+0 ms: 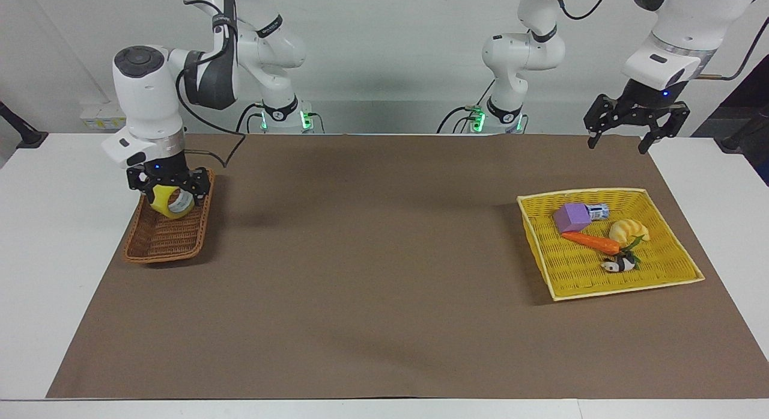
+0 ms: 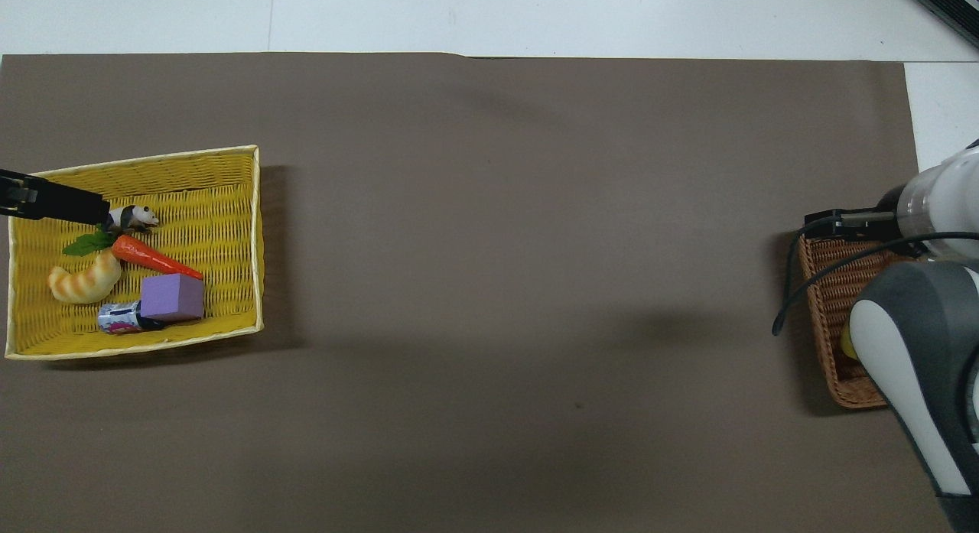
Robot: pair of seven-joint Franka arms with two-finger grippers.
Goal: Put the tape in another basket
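The tape (image 1: 170,202) lies below the open fingers of the right gripper (image 1: 169,188), in the end of the brown basket (image 1: 165,238) nearest the robots, its grey-white core turned toward the facing camera. In the overhead view only a sliver of the tape (image 2: 847,344) is seen, the rest being hidden under the right arm. The brown basket (image 2: 830,303) is set on the brown mat (image 1: 372,256) at the right arm's end of the table, and nothing else is seen in it.

The left gripper (image 1: 637,129) is held high with its fingers spread wide, over the mat's edge at the left arm's end, where that arm waits. In the overhead view it (image 2: 46,200) is seen over the yellow basket (image 2: 229,212).

The yellow basket (image 1: 661,269) is placed at the left arm's end of the table, well apart from the brown one. In it are seen a purple block (image 1: 572,217), a small can (image 1: 599,211) just beside the block, a carrot (image 1: 592,241), a croissant (image 1: 628,230) and a panda (image 1: 620,264).
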